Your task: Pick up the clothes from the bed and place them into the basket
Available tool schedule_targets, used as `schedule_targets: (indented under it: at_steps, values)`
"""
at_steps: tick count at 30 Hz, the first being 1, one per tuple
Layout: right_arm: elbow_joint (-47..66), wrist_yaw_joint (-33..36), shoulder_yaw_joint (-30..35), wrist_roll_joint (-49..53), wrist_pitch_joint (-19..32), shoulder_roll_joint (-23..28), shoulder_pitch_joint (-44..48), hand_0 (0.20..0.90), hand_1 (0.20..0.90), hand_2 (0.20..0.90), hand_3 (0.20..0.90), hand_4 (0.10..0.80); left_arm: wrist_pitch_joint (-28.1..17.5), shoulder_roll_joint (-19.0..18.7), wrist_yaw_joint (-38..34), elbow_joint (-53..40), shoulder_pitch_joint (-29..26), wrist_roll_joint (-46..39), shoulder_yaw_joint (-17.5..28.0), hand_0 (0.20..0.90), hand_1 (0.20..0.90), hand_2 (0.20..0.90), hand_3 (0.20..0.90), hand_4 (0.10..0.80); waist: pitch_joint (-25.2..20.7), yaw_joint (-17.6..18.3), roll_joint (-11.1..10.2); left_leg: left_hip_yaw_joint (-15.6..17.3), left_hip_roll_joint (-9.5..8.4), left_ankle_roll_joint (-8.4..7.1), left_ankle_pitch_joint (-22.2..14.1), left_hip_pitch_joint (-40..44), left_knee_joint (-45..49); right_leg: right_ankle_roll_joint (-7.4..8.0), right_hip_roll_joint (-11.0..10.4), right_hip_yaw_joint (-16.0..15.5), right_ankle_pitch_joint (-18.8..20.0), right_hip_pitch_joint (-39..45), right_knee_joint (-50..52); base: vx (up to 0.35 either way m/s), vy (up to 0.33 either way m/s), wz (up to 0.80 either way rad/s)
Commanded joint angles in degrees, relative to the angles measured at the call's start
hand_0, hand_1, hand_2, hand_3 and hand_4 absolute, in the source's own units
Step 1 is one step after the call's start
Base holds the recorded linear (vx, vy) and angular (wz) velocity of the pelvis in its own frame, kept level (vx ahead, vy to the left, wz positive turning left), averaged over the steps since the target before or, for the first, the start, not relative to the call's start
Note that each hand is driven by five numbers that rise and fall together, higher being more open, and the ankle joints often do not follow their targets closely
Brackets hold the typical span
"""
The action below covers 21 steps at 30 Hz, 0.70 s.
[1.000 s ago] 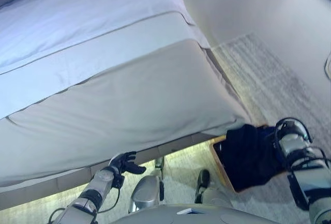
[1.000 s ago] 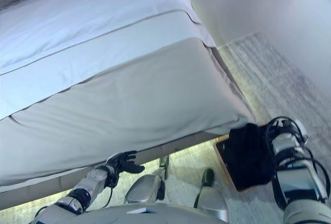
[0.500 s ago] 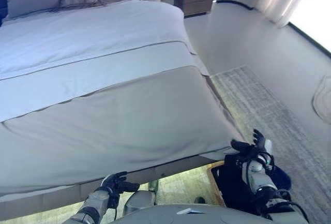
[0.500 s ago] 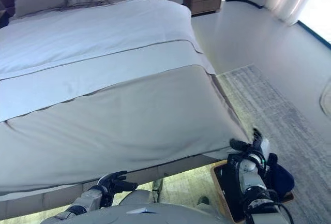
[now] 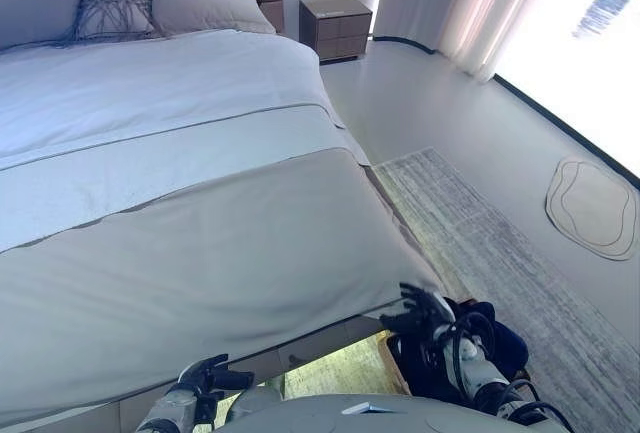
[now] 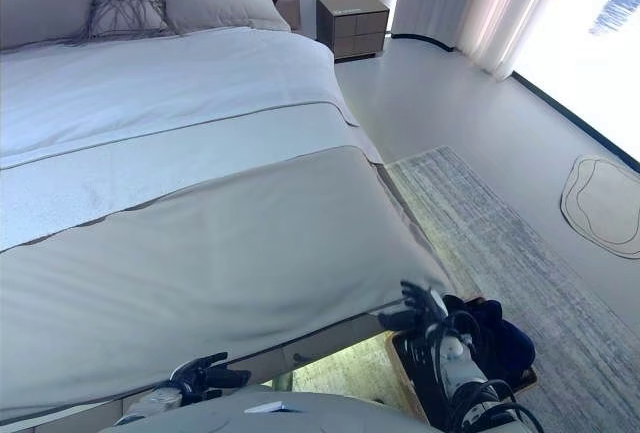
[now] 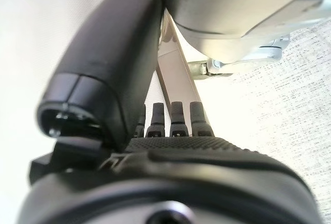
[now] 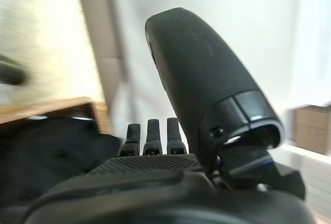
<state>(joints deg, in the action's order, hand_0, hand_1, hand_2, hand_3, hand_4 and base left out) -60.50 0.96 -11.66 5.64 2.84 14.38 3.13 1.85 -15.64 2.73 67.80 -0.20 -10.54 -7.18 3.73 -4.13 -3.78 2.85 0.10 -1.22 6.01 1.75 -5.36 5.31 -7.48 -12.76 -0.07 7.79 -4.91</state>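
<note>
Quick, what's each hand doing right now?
Left hand: open, holding nothing.
Right hand: open, empty, above the dark clothes in the wooden basket.

Dark clothes (image 5: 492, 333) (heaped) in basket (image 6: 405, 355)

Bright daylight pours in from the window (image 5: 590, 43) on the right, washing it out to glare and paling the bed (image 5: 180, 203). The wrist views are soft, the right one's background blurred.

left robot hand (image 7: 170, 157), fingers straight, empty, at foot edge of bed
</note>
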Motion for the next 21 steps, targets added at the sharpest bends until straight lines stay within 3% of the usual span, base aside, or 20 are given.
schedule_targets:
  at_steps: [1, 9, 21]
  values:
    - [0.8, -0.6, 0.0, -1.6, 3.1, 2.2, 2.8, 0.9, 0.9, 0.9, 0.9, 0.8, -0.5, -0.6, 1.3, 3.6, -2.8, 3.7, -2.6, 0.9, 0.9, 0.9, 0.9, 0.8, 0.6, -0.1, 1.9, -1.0, -1.75, 3.34, -8.0, 4.7, 0.4, -0.37, 2.2, 1.0, -0.6, -1.9, 6.1, 0.0, 0.0, 0.0]
    - [-10.0, -3.1, 0.0, -5.7, -0.9, -0.2, 0.5, 0.9, 0.9, 0.9, 0.9, 0.8, -1.2, -0.1, 5.1, 3.7, -4.4, 4.9, -4.2, 0.9, 0.9, 0.9, 0.9, 0.8, 0.7, 1.3, 2.4, 0.7, -1.79, 3.81, -8.5, 5.4, 0.4, -0.38, 2.4, 1.5, -0.7, -2.3, 6.8, 0.003, -0.011, -0.08]
    - [-10.0, -5.4, -1.1, -8.6, -0.9, -1.1, 0.0, 0.9, 0.9, 0.9, 0.9, 0.8, 0.1, 0.2, 5.7, 3.8, -3.9, 5.0, -4.0, 0.9, 0.9, 0.9, 0.9, 0.8, 0.8, 3.3, 3.7, 2.2, -1.76, 3.9, -8.8, 6.5, 0.4, -0.88, 2.8, 3.2, -1.3, -2.0, 6.3, 0.011, -0.002, -0.1]
